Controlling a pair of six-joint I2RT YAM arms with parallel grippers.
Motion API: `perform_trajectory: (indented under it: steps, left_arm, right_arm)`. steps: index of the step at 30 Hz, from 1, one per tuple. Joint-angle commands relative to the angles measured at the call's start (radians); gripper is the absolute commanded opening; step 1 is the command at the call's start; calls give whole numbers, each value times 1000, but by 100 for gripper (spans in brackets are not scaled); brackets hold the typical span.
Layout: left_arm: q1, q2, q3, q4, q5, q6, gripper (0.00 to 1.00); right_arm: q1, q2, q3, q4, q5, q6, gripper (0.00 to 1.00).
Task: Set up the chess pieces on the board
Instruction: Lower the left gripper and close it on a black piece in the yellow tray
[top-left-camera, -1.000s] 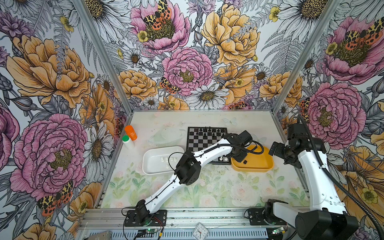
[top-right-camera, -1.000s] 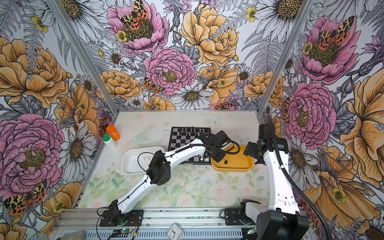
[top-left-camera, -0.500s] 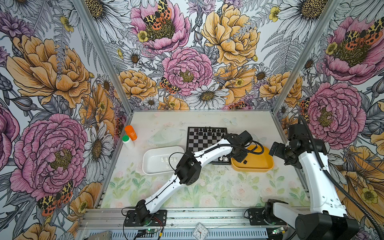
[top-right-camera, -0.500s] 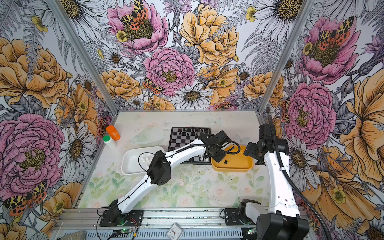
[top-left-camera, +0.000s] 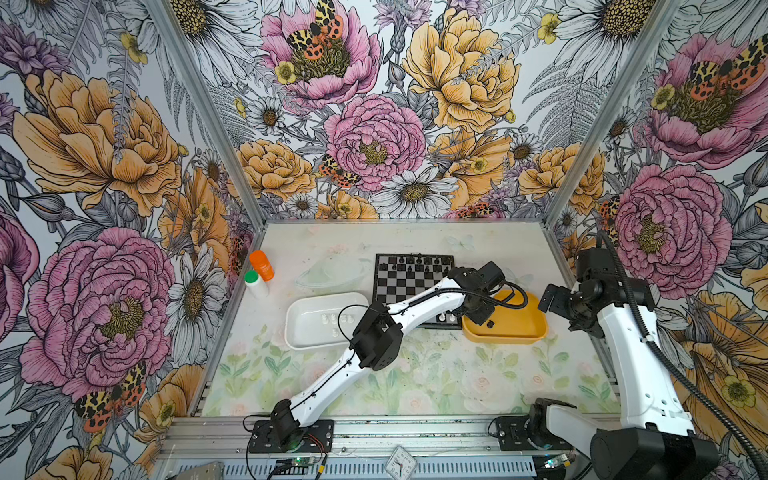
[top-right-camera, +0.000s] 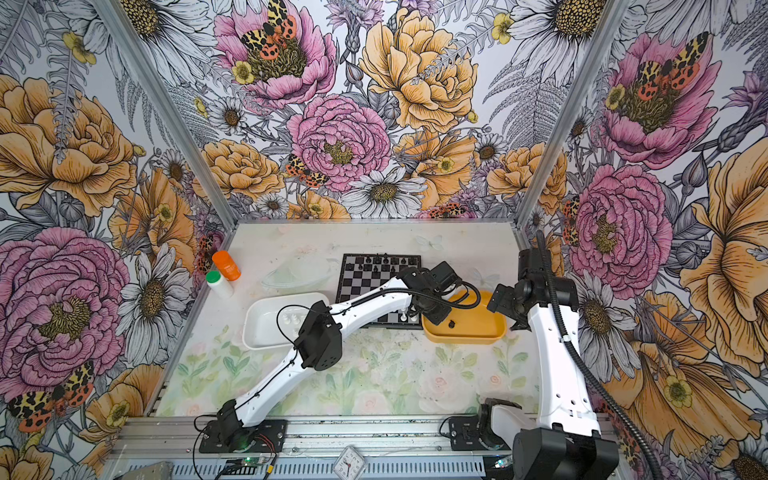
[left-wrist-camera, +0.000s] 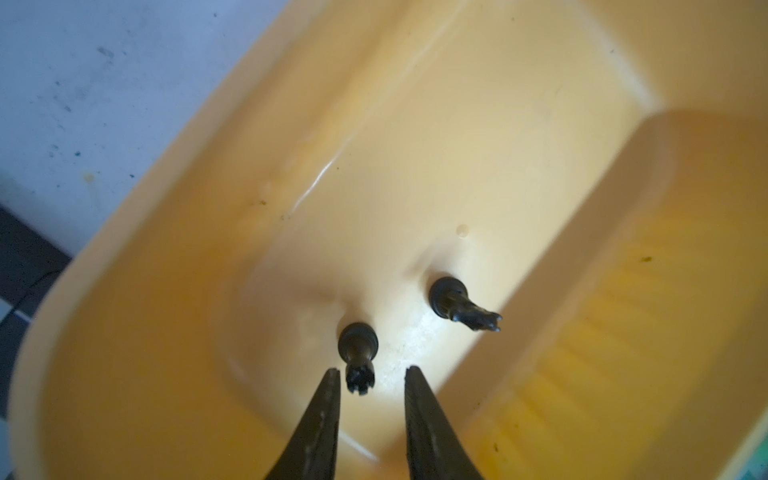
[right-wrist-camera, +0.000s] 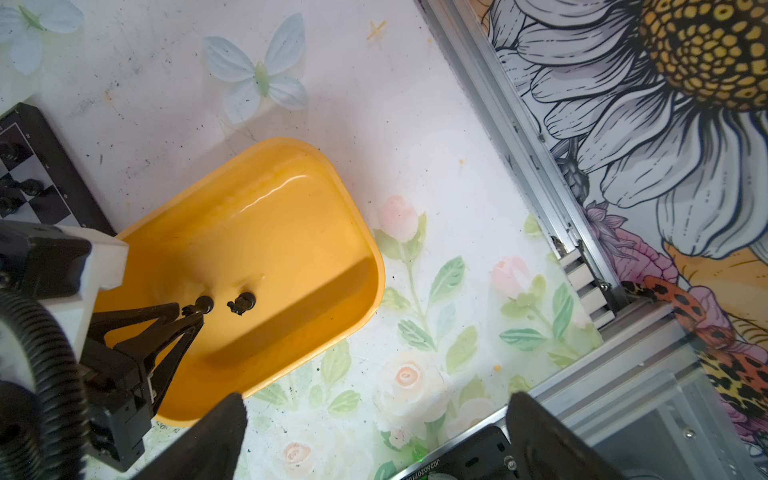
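Left gripper (left-wrist-camera: 372, 370) is down inside the yellow tray (left-wrist-camera: 457, 124), jaws slightly apart, tips straddling the crowned head of a black piece (left-wrist-camera: 358, 353) standing upright on the tray floor. It isn't clamped: a clear gap shows at one tip, and contact at the other can't be told. Going for the head makes sense, since the base is the wide end and the head fits the narrow gap.

Second black piece (left-wrist-camera: 457, 307) stands upright just beside the first, deeper in the tray and clear of the tips, so closing shouldn't catch it.

Right gripper (right-wrist-camera: 374, 399) hangs wide apart and empty over the table, just outside the tray on the side away from the board (top-left-camera: 411, 278). It is probably parked there to stay out of the left arm's way.

The board sits just beside the tray. White pieces (top-left-camera: 446, 318) stand on the corner nearest the tray. More white pieces lie in the white tray (top-left-camera: 289, 328), across the board from the yellow tray.

Hard to make out:
- The left arm covers the board rows nearest the tray in both top views, so the count set there is unknown.
- Piece types are blurred; the crowned one could be a queen or a rook.
- In a top view only one black piece shows in the tray; the gripper hides the other.
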Motion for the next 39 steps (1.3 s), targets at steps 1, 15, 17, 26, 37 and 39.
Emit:
perform_trajectory:
  steps: [1, 15, 17, 26, 37, 39]
  left_arm:
    - [8, 27, 4, 6, -27, 1, 29]
    - [-1, 23, -13, 5, -59, 20, 30]
    - [-1, 21, -19, 4, -65, 24, 30]
    - [-12, 17, -36, 4, -76, 36, 33]
    - [-14, 9, -30, 3, -82, 40, 27]
    - [-13, 9, -30, 3, -81, 40, 25]
  right_arm:
    - [-3, -25, 8, 5, -3, -17, 100]
    - [-2, -43, 0, 4, -11, -17, 100]
    - [-3, -44, 0, 4, -15, -18, 100]
    - [-1, -53, -4, 7, -14, -18, 100]
    - [-1, -57, -7, 10, -16, -20, 100]
    - [0, -57, -6, 11, -16, -21, 100]
